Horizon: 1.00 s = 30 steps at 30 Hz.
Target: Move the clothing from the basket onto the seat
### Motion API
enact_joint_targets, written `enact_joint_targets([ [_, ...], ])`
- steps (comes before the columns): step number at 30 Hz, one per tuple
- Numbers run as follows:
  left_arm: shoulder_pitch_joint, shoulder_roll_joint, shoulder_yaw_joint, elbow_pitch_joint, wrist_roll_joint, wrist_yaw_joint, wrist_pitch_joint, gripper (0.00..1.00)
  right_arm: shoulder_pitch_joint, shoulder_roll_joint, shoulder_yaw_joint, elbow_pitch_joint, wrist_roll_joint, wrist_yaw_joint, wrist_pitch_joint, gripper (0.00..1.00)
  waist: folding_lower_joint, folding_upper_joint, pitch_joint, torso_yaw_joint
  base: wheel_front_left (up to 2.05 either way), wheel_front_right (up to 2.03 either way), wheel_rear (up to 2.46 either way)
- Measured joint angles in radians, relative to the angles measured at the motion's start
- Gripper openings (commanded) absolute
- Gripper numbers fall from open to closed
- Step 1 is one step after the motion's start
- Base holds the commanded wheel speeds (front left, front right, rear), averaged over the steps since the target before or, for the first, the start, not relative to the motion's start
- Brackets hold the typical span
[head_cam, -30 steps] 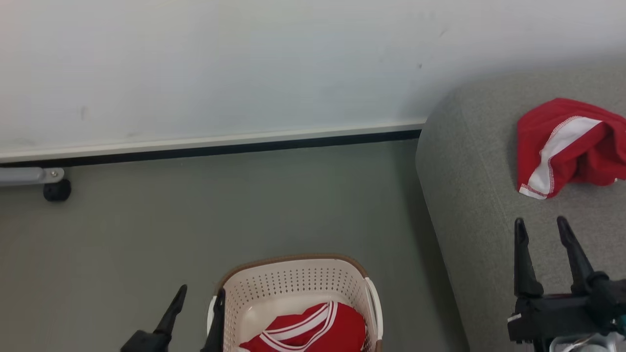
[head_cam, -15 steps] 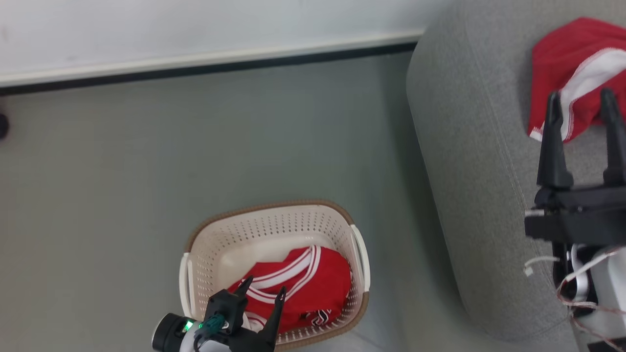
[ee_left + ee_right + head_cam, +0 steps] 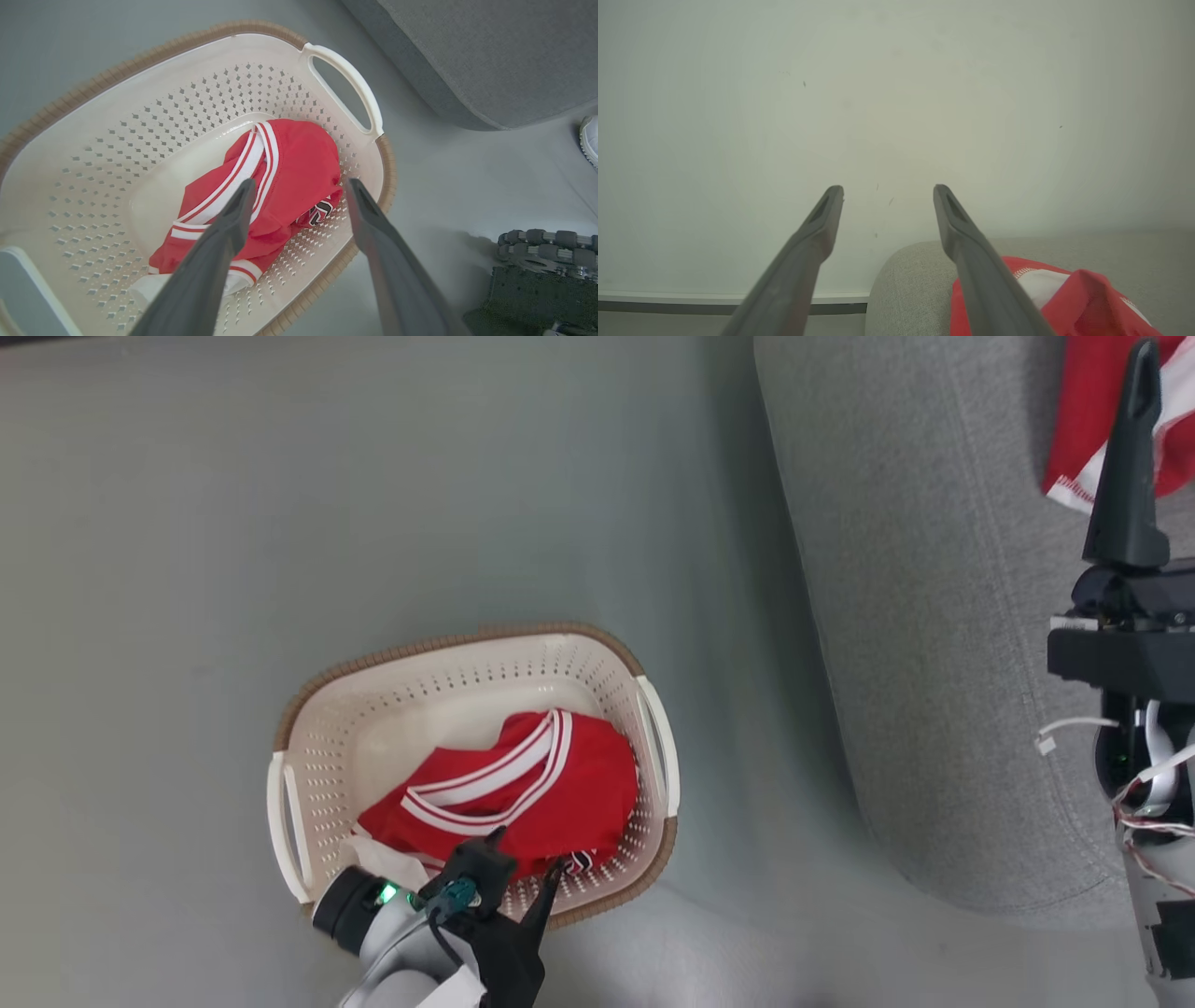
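The left gripper (image 3: 301,183) is being held spread over the red garment (image 3: 299,163), and a finger is being risked against the near wall of the basket (image 3: 387,163).

Txt (image 3: 320,211) on red garment (image 3: 299,163) illegible

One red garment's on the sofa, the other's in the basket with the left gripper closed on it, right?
No: the left wrist view shows the left gripper open over the garment in the basket. The rest is right.
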Motion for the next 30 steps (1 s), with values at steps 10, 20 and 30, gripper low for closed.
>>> enact_joint_targets([
  [10,-0.128,-0.010,-0.036,0.065,0.044,-0.016,0.007,1.00,-0.084,-0.003,-0.004,-0.056,0.000,0.000,0.009,1.00,-0.0001,0.0000,0.134,-0.010,0.00,0.00,0.00],
  [20,-0.269,-0.009,-0.078,0.126,0.099,-0.035,0.037,1.00,-0.179,-0.004,-0.008,-0.110,-0.006,0.000,0.012,1.00,-0.0001,-0.0001,0.267,-0.014,0.00,0.00,0.00],
  [30,-0.380,0.001,-0.133,0.236,0.130,-0.053,0.070,1.00,-0.240,0.005,-0.005,-0.091,-0.011,0.000,-0.012,1.00,-0.0002,-0.0001,0.405,-0.023,0.00,0.00,0.00],
])
